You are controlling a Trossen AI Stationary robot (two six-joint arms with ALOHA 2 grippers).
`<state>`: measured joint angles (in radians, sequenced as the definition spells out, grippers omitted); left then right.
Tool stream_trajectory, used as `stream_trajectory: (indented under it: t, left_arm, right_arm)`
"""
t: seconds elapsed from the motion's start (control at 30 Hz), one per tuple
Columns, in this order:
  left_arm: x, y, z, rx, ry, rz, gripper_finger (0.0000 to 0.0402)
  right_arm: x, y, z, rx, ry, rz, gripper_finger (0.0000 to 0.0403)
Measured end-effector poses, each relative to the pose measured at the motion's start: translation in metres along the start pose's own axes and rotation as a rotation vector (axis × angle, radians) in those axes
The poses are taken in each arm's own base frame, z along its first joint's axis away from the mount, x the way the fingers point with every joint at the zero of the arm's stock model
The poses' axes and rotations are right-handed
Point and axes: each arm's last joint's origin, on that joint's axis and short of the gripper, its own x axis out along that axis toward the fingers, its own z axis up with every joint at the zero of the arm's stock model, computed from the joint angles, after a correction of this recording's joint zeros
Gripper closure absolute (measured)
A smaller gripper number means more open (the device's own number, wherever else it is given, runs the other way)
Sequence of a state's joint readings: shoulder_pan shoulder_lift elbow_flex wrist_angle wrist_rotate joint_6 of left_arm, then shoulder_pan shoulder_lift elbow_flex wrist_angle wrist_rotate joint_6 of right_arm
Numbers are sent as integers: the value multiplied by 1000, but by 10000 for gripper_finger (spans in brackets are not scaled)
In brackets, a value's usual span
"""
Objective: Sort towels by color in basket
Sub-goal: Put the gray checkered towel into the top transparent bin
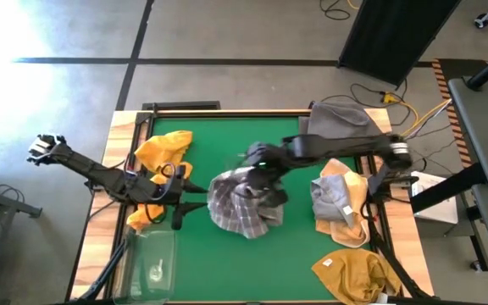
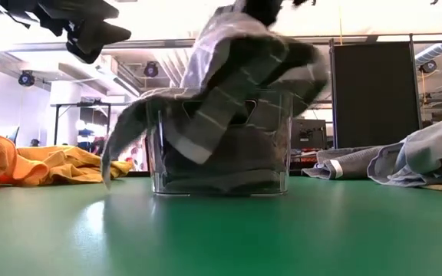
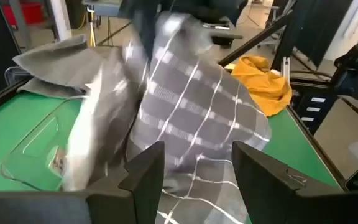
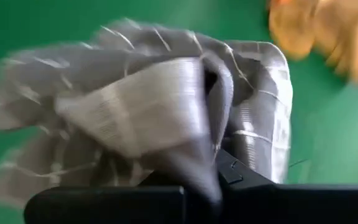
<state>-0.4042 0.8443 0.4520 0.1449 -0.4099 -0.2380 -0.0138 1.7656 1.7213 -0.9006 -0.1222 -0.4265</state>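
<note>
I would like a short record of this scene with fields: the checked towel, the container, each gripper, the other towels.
checked towel: grey-and-white towel draped over the container, held from above
container: clear basket at table centre
right gripper: above the basket, shut on the towel
left gripper: open, facing the towel
other towels: yellow towels on the left, grey and yellow pile on the right
</note>
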Motion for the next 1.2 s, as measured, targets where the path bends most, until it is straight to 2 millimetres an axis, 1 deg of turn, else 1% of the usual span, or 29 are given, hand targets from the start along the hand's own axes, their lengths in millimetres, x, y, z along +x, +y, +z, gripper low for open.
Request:
stream_trajectory:
  t: [0.13,0.23,0.3,0.4,0.53,0.6,0.67,0.77,0.83,0.93,1.0,1.03,1.1,1.2]
  left_arm:
    - [-1,0,3,5,43,10,229]
    - [-4,-2,7,24,106,18,229]
    - [-6,-3,10,33,153,22,229]
    - [-10,-3,10,28,193,45,229]
    - [-11,-1,2,-3,218,78,229]
    - [-10,1,-3,-20,227,101,229]
    - [-10,1,-5,-29,227,123,229]
    - [-8,2,-5,-25,217,151,229]
    - [-7,2,-6,-16,211,176,229]
    - [-6,2,-6,-10,209,194,229]
    - [-6,2,-7,-12,208,195,229]
    - [-6,2,-7,-12,208,195,229]
    - [-6,2,-6,-13,206,194,229]
    - [-6,2,-6,-14,203,193,229]
  right_arm:
    - [48,-33,-13,168,119,-105,394]
    - [80,-57,-32,308,195,-136,394]
    - [98,-67,-45,365,248,-133,392]
    - [113,-72,-56,382,298,-118,380]
    - [115,-72,-58,383,309,-121,333]
    - [108,-70,-55,372,311,-138,299]
    - [92,-66,-49,353,307,-179,264]
    - [55,-59,-34,305,291,-268,214]
    - [28,-53,-25,271,246,-319,186]
    - [-9,-41,-12,240,135,-350,154]
    - [-32,-33,-6,236,65,-362,137]
    - [-40,-28,-3,237,32,-361,131]
    - [-54,-20,1,245,-53,-300,122]
    - [-56,-5,7,231,-163,-73,118]
